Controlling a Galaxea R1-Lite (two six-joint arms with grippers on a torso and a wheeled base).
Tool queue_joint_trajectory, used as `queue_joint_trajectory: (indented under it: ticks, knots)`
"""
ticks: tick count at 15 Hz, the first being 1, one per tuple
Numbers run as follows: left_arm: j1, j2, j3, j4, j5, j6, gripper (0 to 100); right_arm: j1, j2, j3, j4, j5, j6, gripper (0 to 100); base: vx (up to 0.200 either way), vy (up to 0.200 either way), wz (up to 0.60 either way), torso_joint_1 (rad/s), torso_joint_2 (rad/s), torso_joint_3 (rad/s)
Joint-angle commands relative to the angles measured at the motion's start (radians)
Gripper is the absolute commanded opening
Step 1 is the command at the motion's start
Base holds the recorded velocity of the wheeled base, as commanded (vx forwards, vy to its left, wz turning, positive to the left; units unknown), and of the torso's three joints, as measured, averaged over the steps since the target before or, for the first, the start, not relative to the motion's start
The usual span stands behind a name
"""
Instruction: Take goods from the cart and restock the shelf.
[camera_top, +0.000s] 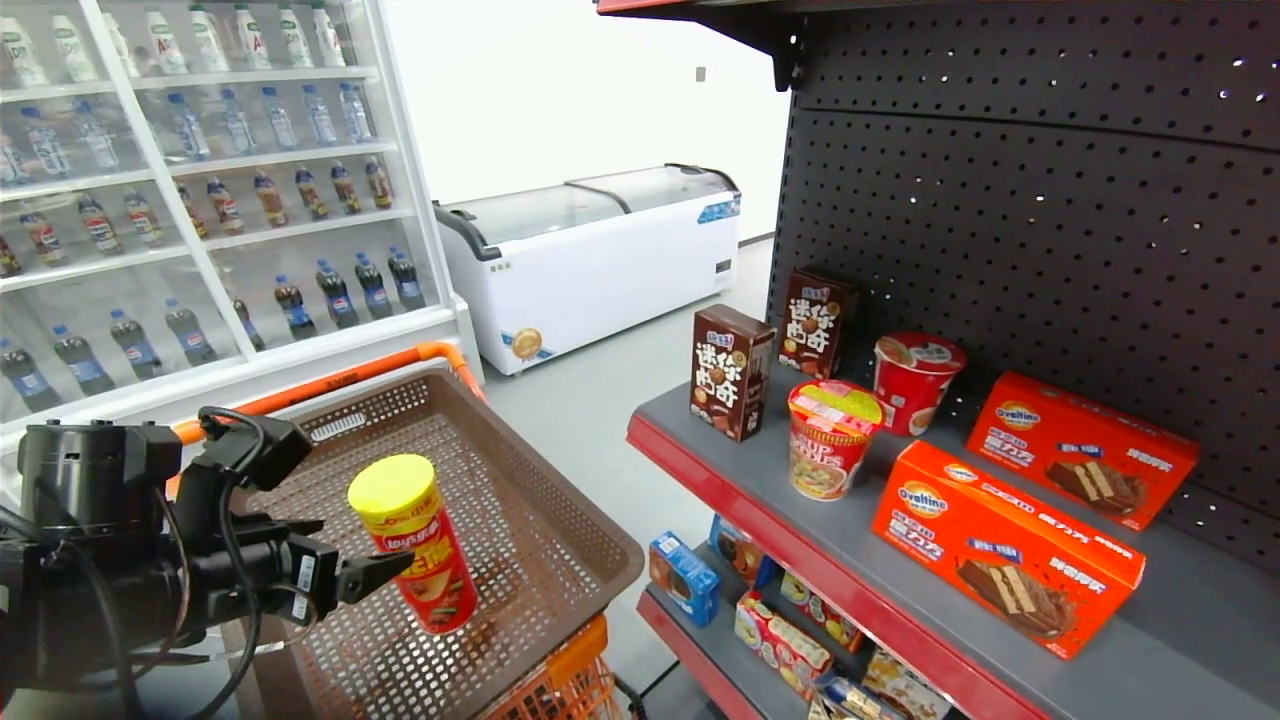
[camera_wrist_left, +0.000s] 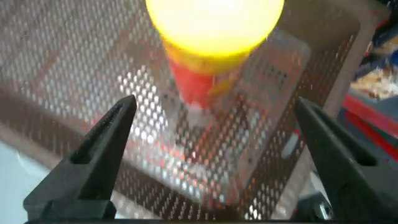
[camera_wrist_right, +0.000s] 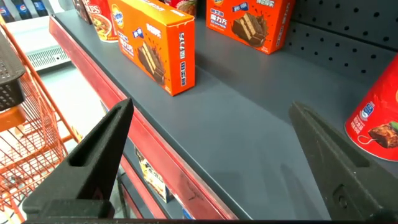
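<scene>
Can (camera_top: 412, 540) stands in cart basket (camera_top: 560, 520), not yet lifted. Left gripper (camera_wrist_left: 214, 102): fingers released, spread wide, can just ahead of the gap. Right gripper (camera_wrist_right: 211, 106): fingers apart, empty, above shelf (camera_top: 1180, 640). Judgement: grasp, carry and placement all remain.

One yellow-lidded chip canister (camera_top: 412, 540) is counted, in one brown perforated basket (camera_top: 560, 500) on one orange cart (camera_top: 350, 377). On the one grey shelf (camera_top: 1200, 640) are counted two brown chocolate boxes (camera_top: 732, 372) (camera_top: 815, 322), two cup noodles (camera_top: 830, 440) (camera_top: 915, 382), two orange wafer boxes (camera_top: 1005, 545) (camera_top: 1080, 462) and one red tub (camera_wrist_right: 379, 118). One white chest freezer (camera_top: 600, 270) is seen. Bottles (camera_top: 300, 190) are ranged in several rows in one glass-door cooler (camera_top: 405, 180); an exact count cannot be given.
</scene>
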Motion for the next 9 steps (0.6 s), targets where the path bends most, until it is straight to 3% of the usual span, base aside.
queue_joint_trajectory:
  ticks: [1, 4, 9]
  knots:
    - [-0.031, 0.081, 0.089, -0.143, -0.004, 0.0, 100, 0.0, 0.001, 0.0, 0.0, 0.001, 0.0, 100, 0.0, 0.0, 0.0, 0.0, 0.0, 0.0]
    - [-0.046, 0.148, 0.217, -0.421, 0.0, 0.001, 100, 0.0, 0.001, 0.0, 0.0, 0.001, 0.0, 100, 0.0, 0.0, 0.0, 0.0, 0.0, 0.0]
    - [-0.039, 0.234, 0.332, -0.666, 0.005, 0.001, 100, 0.0, 0.001, 0.0, 0.0, 0.001, 0.0, 100, 0.0, 0.0, 0.0, 0.0, 0.0, 0.0]
